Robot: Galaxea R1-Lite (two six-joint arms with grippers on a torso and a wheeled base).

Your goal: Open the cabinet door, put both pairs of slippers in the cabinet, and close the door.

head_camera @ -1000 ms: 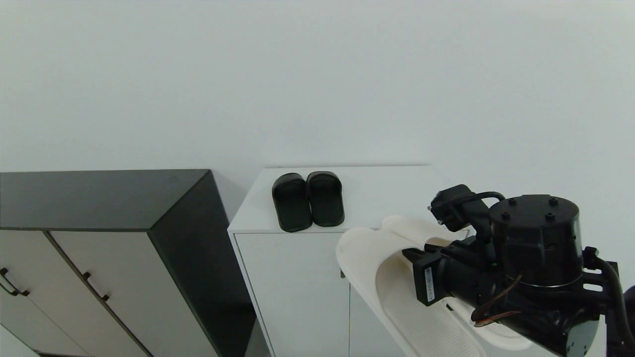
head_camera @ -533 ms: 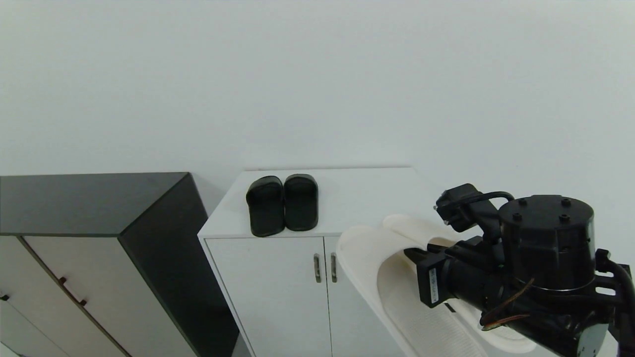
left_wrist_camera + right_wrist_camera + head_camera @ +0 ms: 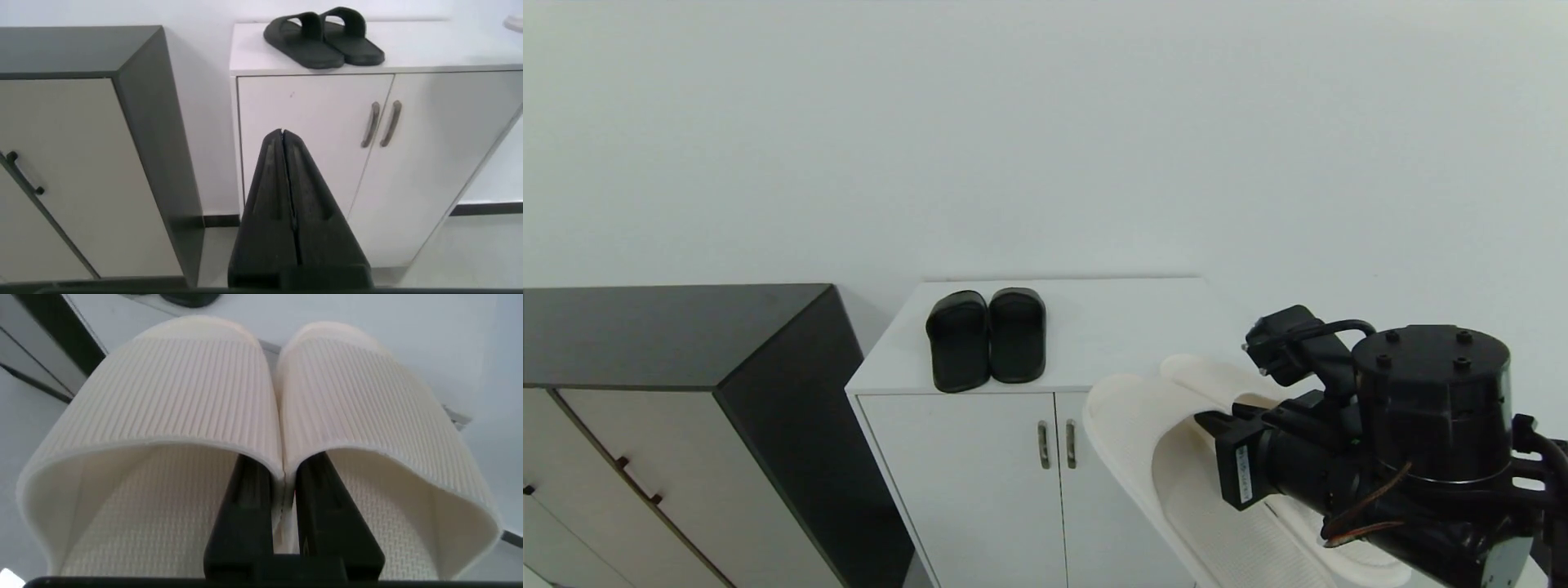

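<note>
White wall backs the head view: black slippers (image 3: 987, 339) lie side by side atop the closed cabinet (image 3: 980, 490), long axes running front to back. The right pincer (image 3: 1207, 420) holds the cream slippers (image 3: 1168, 457), which stretch ahead of it toward the cabinet. Left wrist view: the left pincer (image 3: 283, 163), pressed together, faces the doors. Right wrist view: its fingers (image 3: 245, 514) sit one inside each cream slipper, clamping the adjoining walls, toes pointing away.

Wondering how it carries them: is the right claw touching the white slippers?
Touching. The right wrist view shows the right claw with a finger inside each of the white slippers, pinching their adjoining straps.
</note>
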